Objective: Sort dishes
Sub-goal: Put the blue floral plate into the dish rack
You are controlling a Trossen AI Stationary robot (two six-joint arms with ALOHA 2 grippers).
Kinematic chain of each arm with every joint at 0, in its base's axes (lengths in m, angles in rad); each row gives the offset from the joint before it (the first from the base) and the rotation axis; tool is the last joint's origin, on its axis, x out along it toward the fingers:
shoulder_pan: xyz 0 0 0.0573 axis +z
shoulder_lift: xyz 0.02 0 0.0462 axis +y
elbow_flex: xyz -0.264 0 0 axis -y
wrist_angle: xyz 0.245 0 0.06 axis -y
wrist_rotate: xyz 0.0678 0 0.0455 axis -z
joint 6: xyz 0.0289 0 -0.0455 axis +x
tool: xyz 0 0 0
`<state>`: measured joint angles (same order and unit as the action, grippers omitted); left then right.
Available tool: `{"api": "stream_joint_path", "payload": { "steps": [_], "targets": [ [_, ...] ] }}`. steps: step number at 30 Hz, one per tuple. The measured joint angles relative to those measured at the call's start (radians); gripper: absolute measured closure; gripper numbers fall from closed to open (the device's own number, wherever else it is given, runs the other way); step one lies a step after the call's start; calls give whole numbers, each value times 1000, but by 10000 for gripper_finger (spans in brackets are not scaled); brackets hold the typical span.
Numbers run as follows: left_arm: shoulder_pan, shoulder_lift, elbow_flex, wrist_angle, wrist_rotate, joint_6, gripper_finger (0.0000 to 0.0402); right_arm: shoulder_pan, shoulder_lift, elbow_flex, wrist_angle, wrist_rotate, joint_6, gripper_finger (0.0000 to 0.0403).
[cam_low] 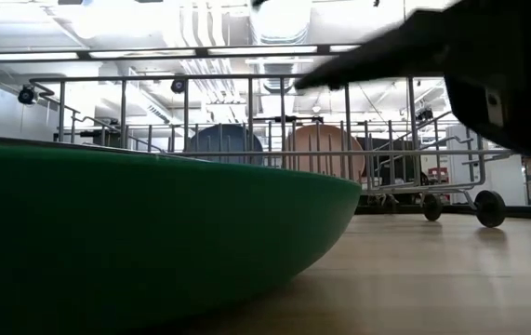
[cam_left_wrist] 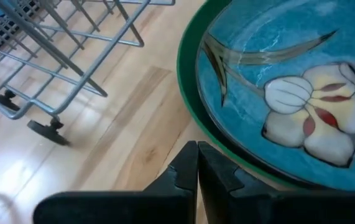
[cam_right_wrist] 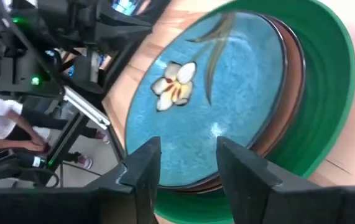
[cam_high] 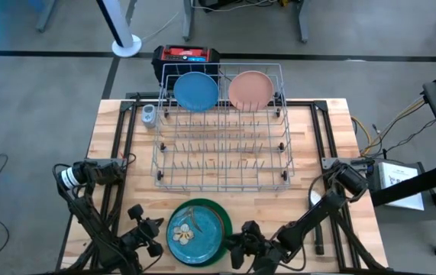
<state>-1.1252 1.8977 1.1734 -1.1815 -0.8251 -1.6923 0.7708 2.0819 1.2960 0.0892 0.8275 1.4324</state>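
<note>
Two plates already stand upright in the wire rack (cam_high: 221,130), the light blue plate (cam_high: 196,90) and the pale pink plate (cam_high: 250,89) side by side, well beyond both my hands. Just under my right hand (cam_right_wrist: 188,163), whose fingers stand apart, lies the flowered blue plate (cam_right_wrist: 208,93), on an orange-brown plate (cam_right_wrist: 292,81), nested in the green plate (cam_right_wrist: 336,74). My left hand (cam_left_wrist: 197,171), fingers pressed together and holding nothing, sits just beside the green rim on the other side.

I judge the risk is pinching two plates at once, since the edges lie tight together, or dragging the whole stack across the tabletop (cam_high: 332,137). My left hand, so near, could be struck as the plate lifts. A small grey object (cam_high: 149,115) stands by the rack's far corner.
</note>
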Motion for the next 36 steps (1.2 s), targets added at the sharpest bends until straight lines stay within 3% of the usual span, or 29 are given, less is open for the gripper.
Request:
{"api": "stream_joint_path", "payload": {
  "steps": [7, 36],
  "targets": [
    [5, 1, -33, 16, 3, -30, 401, -7, 16, 3, -37, -22, 61, 235],
    [10, 81, -35, 115, 4, -45, 401, -39, 20, 3, -39, -72, 50, 233]
  ]
}}
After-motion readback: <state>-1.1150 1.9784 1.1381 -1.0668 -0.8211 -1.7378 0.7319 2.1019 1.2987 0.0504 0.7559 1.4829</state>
